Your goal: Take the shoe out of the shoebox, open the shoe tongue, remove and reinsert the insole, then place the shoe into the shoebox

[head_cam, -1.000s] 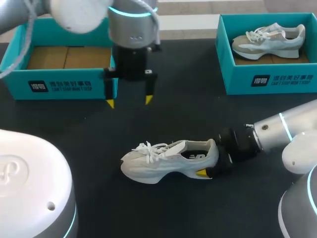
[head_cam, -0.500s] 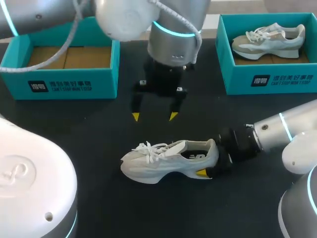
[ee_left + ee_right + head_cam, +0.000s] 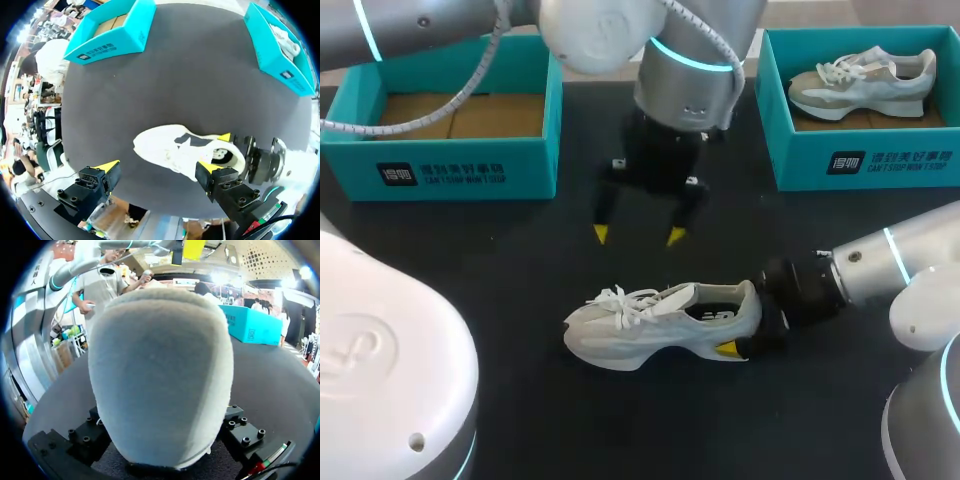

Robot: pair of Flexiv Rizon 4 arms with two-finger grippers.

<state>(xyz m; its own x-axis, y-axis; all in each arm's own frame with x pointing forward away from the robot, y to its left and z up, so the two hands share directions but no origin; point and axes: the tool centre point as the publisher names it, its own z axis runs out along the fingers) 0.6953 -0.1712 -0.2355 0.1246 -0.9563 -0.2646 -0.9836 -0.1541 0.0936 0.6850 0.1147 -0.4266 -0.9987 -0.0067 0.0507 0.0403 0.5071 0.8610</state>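
On the table [image 3: 510,260], shoe [image 3: 650,325] before left shoebox [image 3: 450,172] and right shoebox [image 3: 880,160].

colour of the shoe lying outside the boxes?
The shoe is off-white, laces included; the head view shows it best.

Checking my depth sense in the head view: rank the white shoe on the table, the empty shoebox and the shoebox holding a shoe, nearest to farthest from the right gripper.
1. White shoe, mid-table, its heel held in the right gripper.
2. Filled shoebox, back right.
3. Empty shoebox, back left.
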